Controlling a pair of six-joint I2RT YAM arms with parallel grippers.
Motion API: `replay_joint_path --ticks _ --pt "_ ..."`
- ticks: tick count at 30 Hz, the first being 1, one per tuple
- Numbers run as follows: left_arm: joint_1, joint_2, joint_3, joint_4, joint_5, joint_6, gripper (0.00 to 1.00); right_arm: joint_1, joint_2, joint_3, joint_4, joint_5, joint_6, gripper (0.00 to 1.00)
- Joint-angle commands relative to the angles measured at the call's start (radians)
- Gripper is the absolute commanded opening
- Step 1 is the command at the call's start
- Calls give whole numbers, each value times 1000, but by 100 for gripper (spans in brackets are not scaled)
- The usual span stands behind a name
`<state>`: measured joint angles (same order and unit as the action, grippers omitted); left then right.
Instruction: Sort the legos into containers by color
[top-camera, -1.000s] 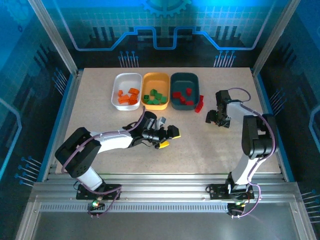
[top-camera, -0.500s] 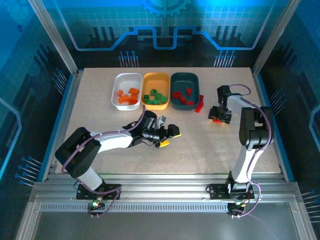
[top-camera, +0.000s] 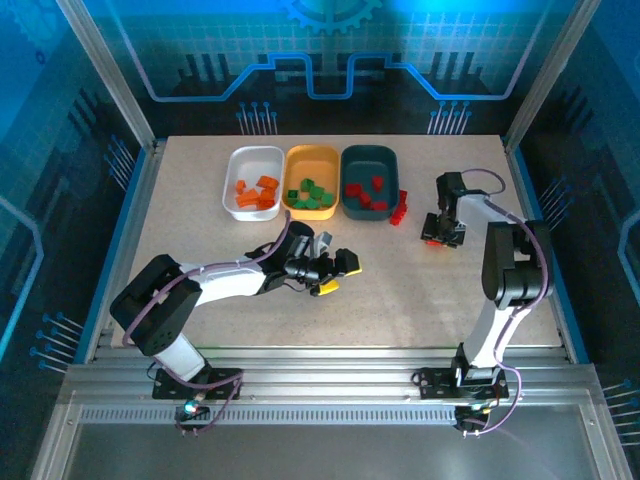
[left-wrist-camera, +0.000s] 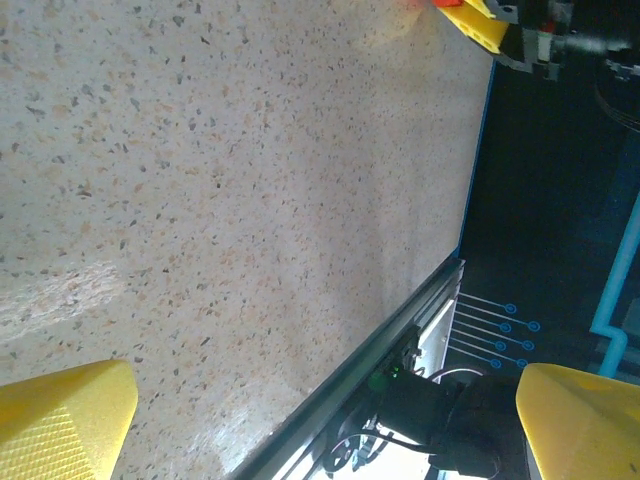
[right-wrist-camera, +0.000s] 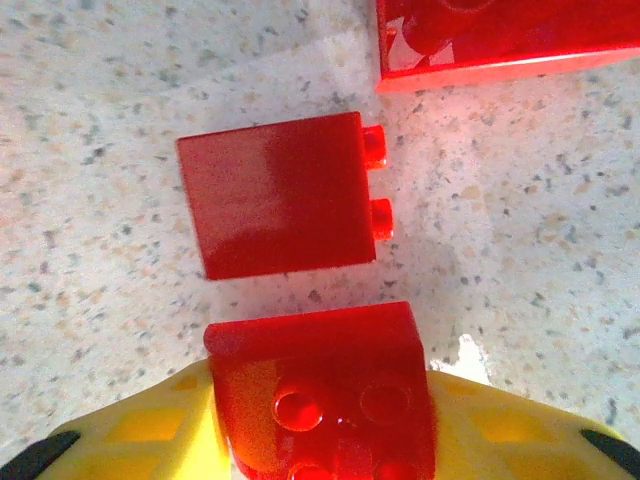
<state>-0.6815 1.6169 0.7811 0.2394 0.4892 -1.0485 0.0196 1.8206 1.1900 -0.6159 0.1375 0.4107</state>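
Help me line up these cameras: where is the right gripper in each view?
Top external: right gripper, right of the dark teal tray, mid-table.
Left wrist: right gripper at the top edge, right of centre.
Right wrist: right gripper at the bottom edge, a red lego between its fingertips.
Shared landmark: speckled table.

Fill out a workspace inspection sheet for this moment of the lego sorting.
Surface: speckled beige table.
Job's things: orange legos in white tray; green legos in orange-yellow tray; red legos in teal tray; stray red legos on the table beside it; loose red brick lying by the right gripper.
Clutter: nothing seen.
Grippers: left gripper open, empty; right gripper closed around a held red brick.
Cables: purple cables along both arms.
Surroundings: blue-lit panels, metal frame.
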Motion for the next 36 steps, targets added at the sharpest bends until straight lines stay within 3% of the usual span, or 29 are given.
replay_joint_path --ticks 1,8,12,17,22,27,31,36 --pt "22 -14 27 -20 3 11 99 24 -96 -18 2 -1 11 45" --pt "186 -105 -37 -28 41 -1 99 179 -151 55 3 9 37 45" --pt "308 -194 -85 -87 45 10 99 258 -56 178 28 23 49 46" --pt "394 -301 -131 -183 51 54 99 295 117 373 19 17 63 46" --pt "419 -373 -159 -251 49 96 99 308 277 566 -38 15 67 49" --pt "422 -417 -169 -274 54 119 99 312 318 666 -83 22 51 62" --pt "422 -415 -163 -258 69 122 99 314 225 607 -65 60 47 69" --pt "408 -390 -162 -220 85 108 99 276 68 397 -7 112 73 70"
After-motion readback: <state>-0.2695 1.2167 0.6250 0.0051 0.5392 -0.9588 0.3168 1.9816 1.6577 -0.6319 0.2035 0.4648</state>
